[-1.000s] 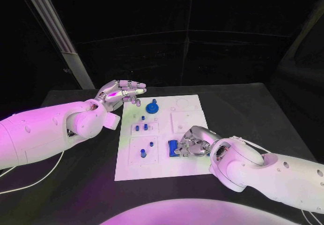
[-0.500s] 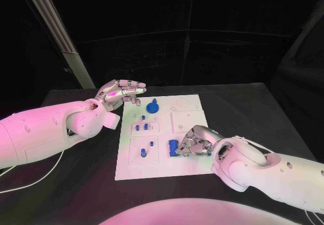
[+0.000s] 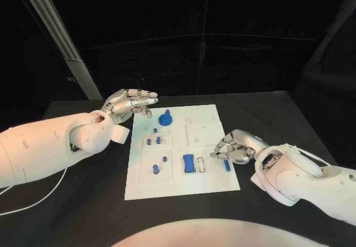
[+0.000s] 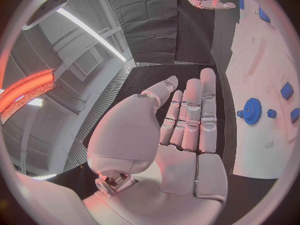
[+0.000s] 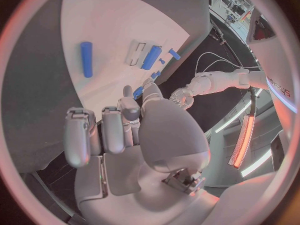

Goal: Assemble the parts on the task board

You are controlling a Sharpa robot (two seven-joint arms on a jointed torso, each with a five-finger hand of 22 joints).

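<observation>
The white task board (image 3: 211, 180) lies in the middle of the black table. A blue gear (image 3: 165, 120) stands near its far end, small blue pegs (image 3: 152, 140) sit left of centre, and a long blue block (image 3: 190, 163) stands in a slot. A blue cylinder (image 3: 226, 164) lies loose by the board's right edge, also seen in the right wrist view as the blue cylinder (image 5: 86, 59). My right hand (image 3: 233, 147) hovers well above the board, fingers curled in, holding nothing. My left hand (image 3: 134, 103) floats off the board's far left corner, fingers apart and empty.
Bare black table surrounds the board on all sides. A slanted metal post (image 3: 67, 49) rises behind the table's far left corner. The left wrist view shows the gear (image 4: 252, 110) and the board (image 4: 262, 60) beside my left hand's straight fingers (image 4: 190, 120).
My right hand has drawn back from the long blue block to the board's right edge, uncovering the block. The loose blue cylinder now shows beside it. My left hand has barely moved.
</observation>
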